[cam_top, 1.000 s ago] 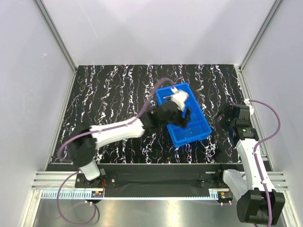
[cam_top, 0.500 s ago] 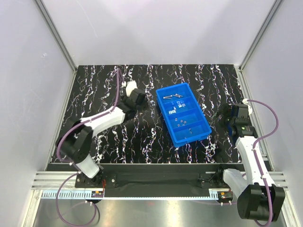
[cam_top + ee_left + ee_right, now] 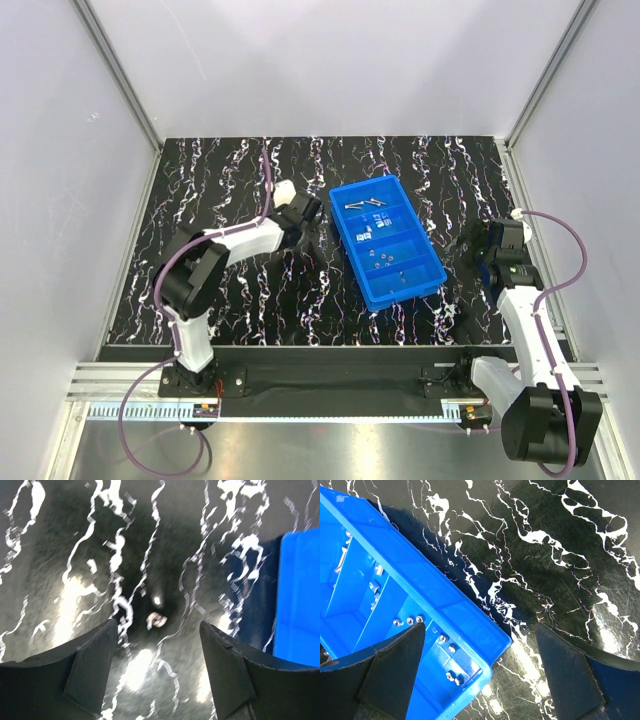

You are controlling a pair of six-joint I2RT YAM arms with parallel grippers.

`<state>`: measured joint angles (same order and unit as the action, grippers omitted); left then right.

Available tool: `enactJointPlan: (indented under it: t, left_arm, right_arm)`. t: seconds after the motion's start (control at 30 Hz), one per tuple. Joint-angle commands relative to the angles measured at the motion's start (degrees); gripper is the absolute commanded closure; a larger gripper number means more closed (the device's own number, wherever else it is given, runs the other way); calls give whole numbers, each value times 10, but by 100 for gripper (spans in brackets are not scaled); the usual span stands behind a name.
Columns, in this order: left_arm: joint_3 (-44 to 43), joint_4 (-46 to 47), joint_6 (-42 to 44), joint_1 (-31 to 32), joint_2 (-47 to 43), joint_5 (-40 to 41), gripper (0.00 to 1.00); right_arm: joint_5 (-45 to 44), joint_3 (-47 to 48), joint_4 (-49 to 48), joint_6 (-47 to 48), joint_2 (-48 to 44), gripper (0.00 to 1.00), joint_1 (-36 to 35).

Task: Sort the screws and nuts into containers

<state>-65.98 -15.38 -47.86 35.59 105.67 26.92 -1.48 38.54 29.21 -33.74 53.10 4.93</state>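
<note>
One nut (image 3: 158, 620) lies beneath the gaping left claw (image 3: 305, 209).

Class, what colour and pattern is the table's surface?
The table is black with wavy white marble-like streaks, best seen in the top external view.

One four-section blue tray (image 3: 420, 575), two or three screws (image 3: 366, 203), at least seven nuts (image 3: 409, 621) inside, one loose nut (image 3: 158, 620) on desk (image 3: 75, 530).
</note>
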Motion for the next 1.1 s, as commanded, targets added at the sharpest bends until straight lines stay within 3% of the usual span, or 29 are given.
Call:
enactJointPlan:
  t: [0.0, 0.47, 0.7, 1.07]
  left_arm:
    - [-44, -7, -25, 3, 28, 34, 30]
    - [-55, -48, -57, 22, 73, 77, 42]
    - [-38, -26, -50, 23, 81, 67, 66]
    - [-17, -29, -49, 26, 81, 45, 67]
  right_arm:
    - [-5, 1, -23, 3, 9, 0, -2]
    - [-7, -6, -31, 2, 14, 0, -2]
    - [-8, -7, -29, 2, 10, 0, -2]
    - [-6, -8, -28, -1, 4, 0, -2]
